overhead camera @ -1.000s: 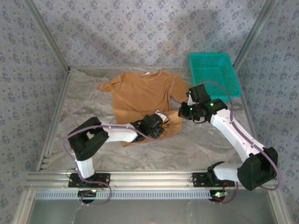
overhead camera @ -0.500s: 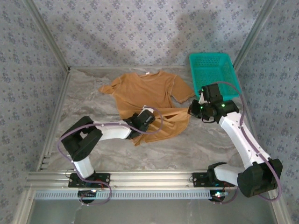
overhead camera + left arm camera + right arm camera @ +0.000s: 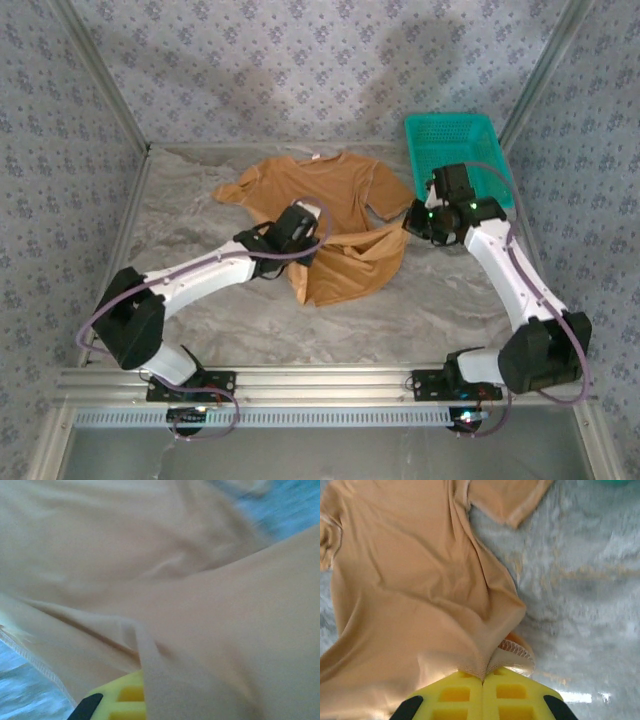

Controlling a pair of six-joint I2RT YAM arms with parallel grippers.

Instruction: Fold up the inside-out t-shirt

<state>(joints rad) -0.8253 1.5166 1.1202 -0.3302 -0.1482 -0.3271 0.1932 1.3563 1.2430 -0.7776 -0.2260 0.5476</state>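
Right gripper (image 3: 482, 682): jaws closed flat together, a pinch of hem of the inside-out t-shirt (image 3: 320, 190) clamped between the yellow pads. Left gripper (image 3: 131, 700): jaws closed, a ridge of the same cloth rising from the one pad in view, judged to be gripped. The cloth is drawn into a taut, creased band between the two grips. The shirt is laid on the table (image 3: 450, 300), mid to far side, collar toward the far wall and sleeves spread. The lower part is bunched and raised off the table. The teal basket (image 3: 412, 150) is parked at the far right, near the right arm and apart from the shirt. Step judged: first fold, hem to be taken to the collar. Next move calls for both grips to be carried toward the far side together, with the band kept taut and level so the edge is laid down straight.
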